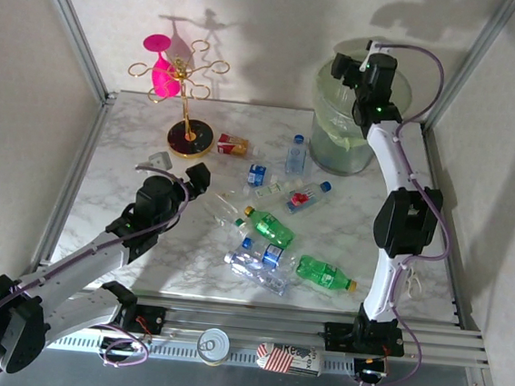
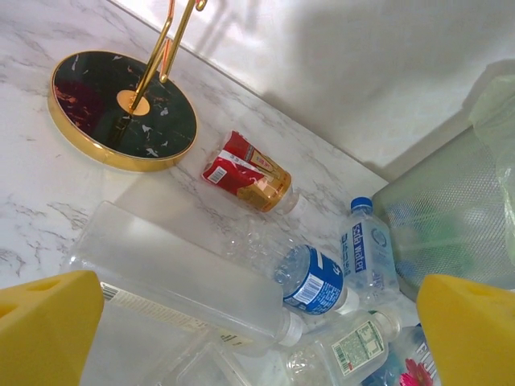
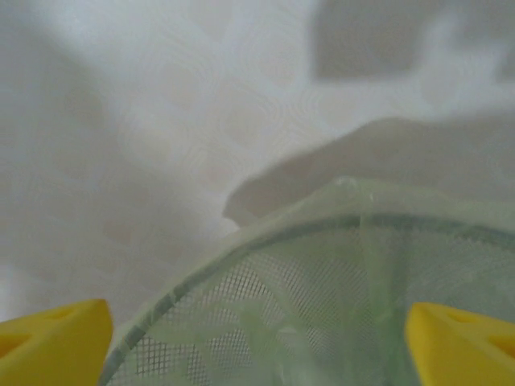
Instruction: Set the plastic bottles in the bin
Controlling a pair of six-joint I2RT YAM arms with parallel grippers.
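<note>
Several plastic bottles lie in the middle of the marble table: two green ones with yellow caps, a crushed clear pair, a red-labelled one and a blue-capped one lying on its side. My left gripper is open and well above the table. Its yellow fingers flank a frosted clear bottle and a blue-labelled bottle without touching them. The pale green bin stands at the back right. My right gripper hangs open above the bin's rim with nothing between its fingers.
A gold stand with pink glasses rises at the back left on a dark round base. A red-labelled amber bottle lies beside that base. A tin can and a striped packet rest on the front rail.
</note>
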